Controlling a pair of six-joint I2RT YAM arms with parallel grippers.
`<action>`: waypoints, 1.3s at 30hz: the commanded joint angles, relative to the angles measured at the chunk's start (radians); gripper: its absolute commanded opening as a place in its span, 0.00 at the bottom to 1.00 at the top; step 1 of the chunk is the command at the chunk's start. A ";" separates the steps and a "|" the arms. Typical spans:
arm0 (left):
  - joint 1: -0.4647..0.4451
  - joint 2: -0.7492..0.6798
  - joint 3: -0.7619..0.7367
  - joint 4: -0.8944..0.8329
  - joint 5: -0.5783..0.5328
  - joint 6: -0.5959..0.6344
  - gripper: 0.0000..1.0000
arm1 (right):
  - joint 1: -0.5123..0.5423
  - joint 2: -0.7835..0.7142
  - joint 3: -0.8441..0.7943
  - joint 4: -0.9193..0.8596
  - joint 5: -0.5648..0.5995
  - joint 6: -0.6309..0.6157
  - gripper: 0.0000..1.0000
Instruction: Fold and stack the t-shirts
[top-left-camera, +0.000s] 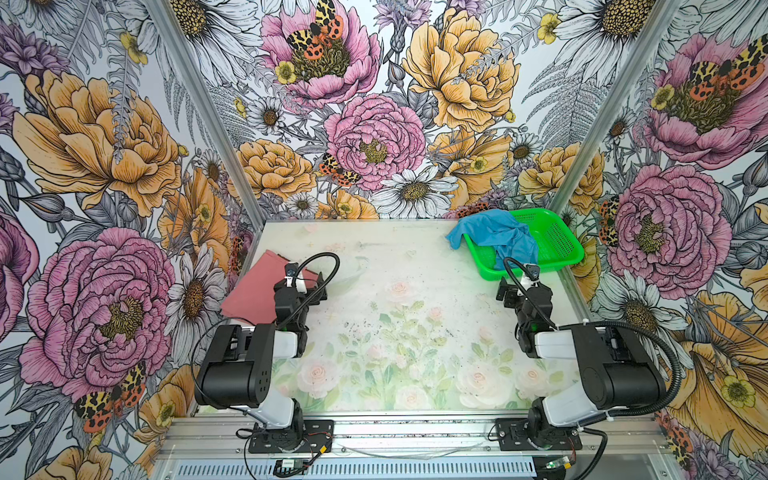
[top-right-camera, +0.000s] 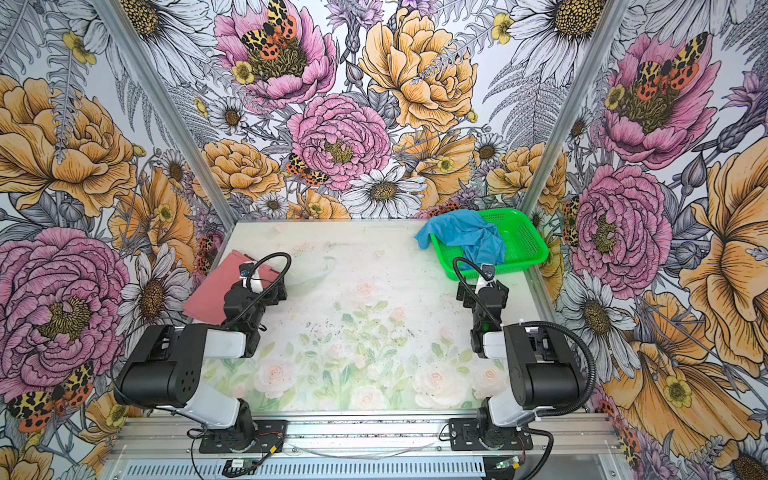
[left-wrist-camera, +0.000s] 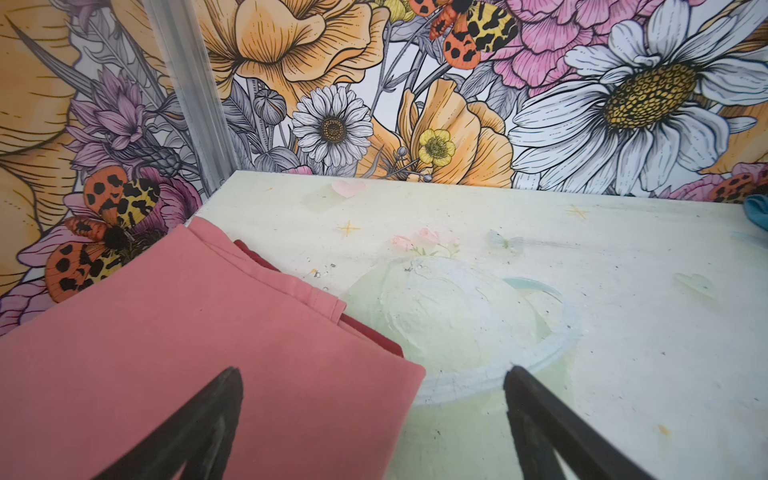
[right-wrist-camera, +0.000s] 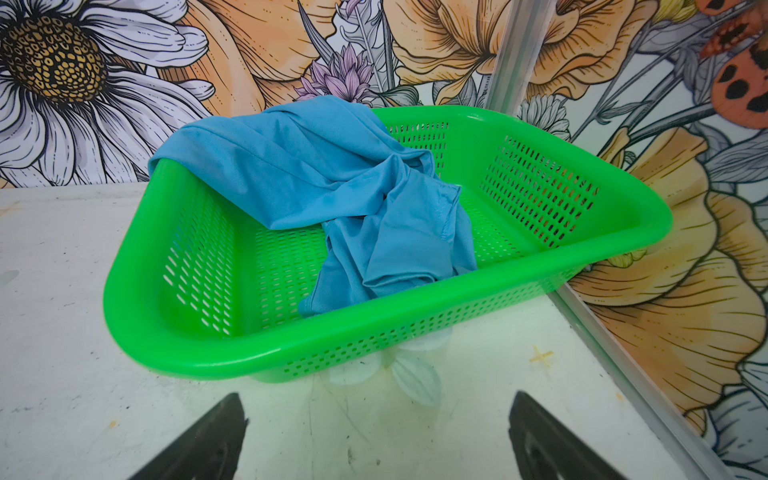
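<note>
The blue t-shirt (right-wrist-camera: 316, 174) sprawls crumpled over the green basket (right-wrist-camera: 133, 299) rim, in front of the right gripper (right-wrist-camera: 380, 397). The left gripper (left-wrist-camera: 372, 370) hovers at the folded pink t-shirt (left-wrist-camera: 166, 353) edge. Both jaws stand apart, empty.

A lab robot booth is indicated: floral-printed walls (top-left-camera: 374, 124) are framed by aluminium posts (top-left-camera: 199, 104), and a left arm (top-left-camera: 245, 374) and right arm (top-left-camera: 619, 374) are bolted to a rail (top-left-camera: 415, 434) at the near edge of the table (top-left-camera: 415, 266).

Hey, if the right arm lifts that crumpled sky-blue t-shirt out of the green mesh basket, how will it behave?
The sky-blue fabric t-shirt lies in loose folds, so it will probably hang limp and unfurl when lifted. Part drapes over the rim of the green plastic mesh basket, so it may drag there and shift the likely light basket.
</note>
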 joint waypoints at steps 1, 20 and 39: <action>-0.035 -0.035 0.007 -0.027 -0.153 0.012 0.99 | 0.003 0.009 0.035 -0.008 -0.051 -0.016 1.00; -0.496 -0.201 0.591 -1.127 -0.572 -0.179 0.99 | 0.077 -0.303 0.184 -0.528 -0.009 0.008 1.00; -0.863 -0.288 0.565 -1.375 -0.367 -0.387 0.99 | 0.000 0.445 1.293 -1.497 -0.146 0.236 0.86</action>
